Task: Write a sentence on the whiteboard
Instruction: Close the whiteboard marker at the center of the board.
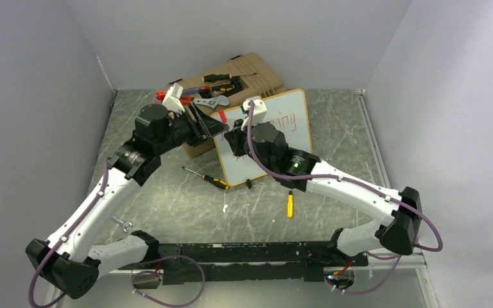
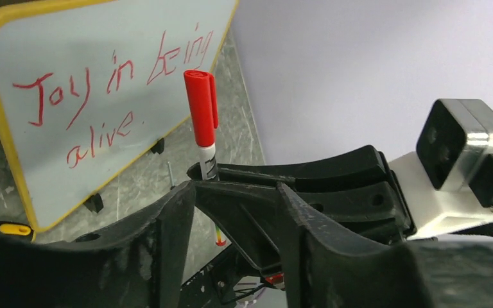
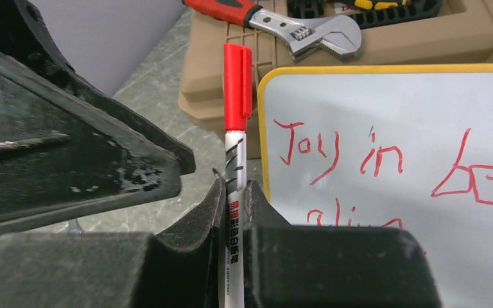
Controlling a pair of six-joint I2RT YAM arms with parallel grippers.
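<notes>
The whiteboard (image 1: 295, 125) leans upright against the toolbox, yellow-framed, on black clip feet. The sentence (image 2: 112, 83) reads "Joy in being alive." in red over two lines, and part of the sentence (image 3: 372, 154) also shows in the right wrist view. My right gripper (image 3: 234, 192) is shut on a white marker (image 3: 237, 115) that stands upright with its red cap on, just left of the whiteboard (image 3: 391, 192). My left gripper (image 2: 236, 189) is open beside and just below the capped marker (image 2: 201, 115), its jaws apart and holding nothing. From above, both grippers meet at the board's left edge.
A tan toolbox (image 1: 250, 74) behind the board carries loose tools, among them an adjustable wrench (image 3: 308, 29). A yellow-handled screwdriver (image 1: 208, 178) and a small yellow tool (image 1: 289, 205) lie on the marbled table. An eye bolt (image 1: 123, 224) lies near the left arm.
</notes>
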